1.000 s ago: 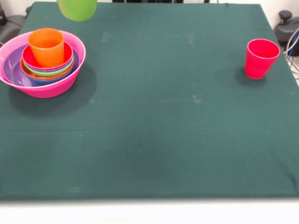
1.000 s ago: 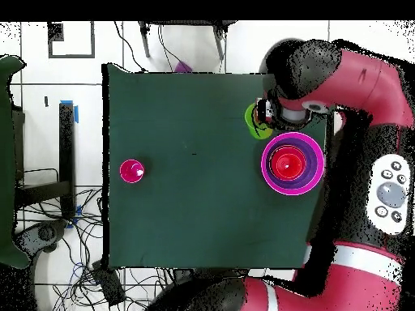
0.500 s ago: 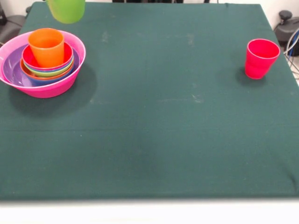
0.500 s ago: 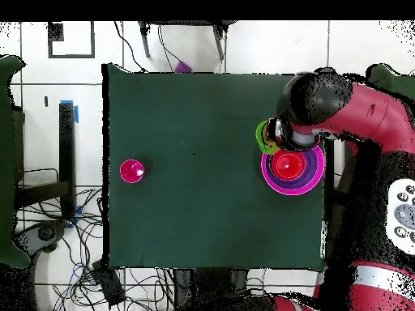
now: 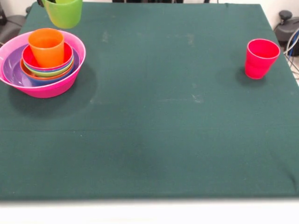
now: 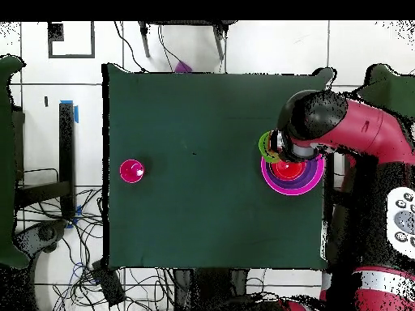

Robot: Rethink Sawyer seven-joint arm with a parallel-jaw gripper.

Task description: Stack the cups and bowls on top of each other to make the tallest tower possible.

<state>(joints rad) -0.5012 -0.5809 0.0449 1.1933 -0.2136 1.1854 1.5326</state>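
The tower [image 5: 42, 70] stands at the left of the front view: a wide pink bowl holding nested purple, blue, orange, green and red-pink bowls, with an orange cup [image 5: 46, 46] upright on top. A lime green cup [image 5: 63, 13] hangs in the air just behind and above the tower, its top cut off by the picture edge. My gripper [image 6: 274, 144] is shut on the green cup [image 6: 264, 146], and the arm covers part of the tower [image 6: 292, 183] from above. A red-pink cup [image 5: 260, 58] stands upright alone at the far right, also the red-pink cup [image 6: 131, 171] overhead.
The green cloth table [image 5: 154, 121] carries only these things. Cables and a stand [image 6: 49, 235] lie on the floor beside the table, and a dark device [image 5: 285, 23] sits off its right corner.
The green cup has moved left and slightly lower in the front view, closer to the tower. Overhead, the arm has swung across until it covers part of the tower.
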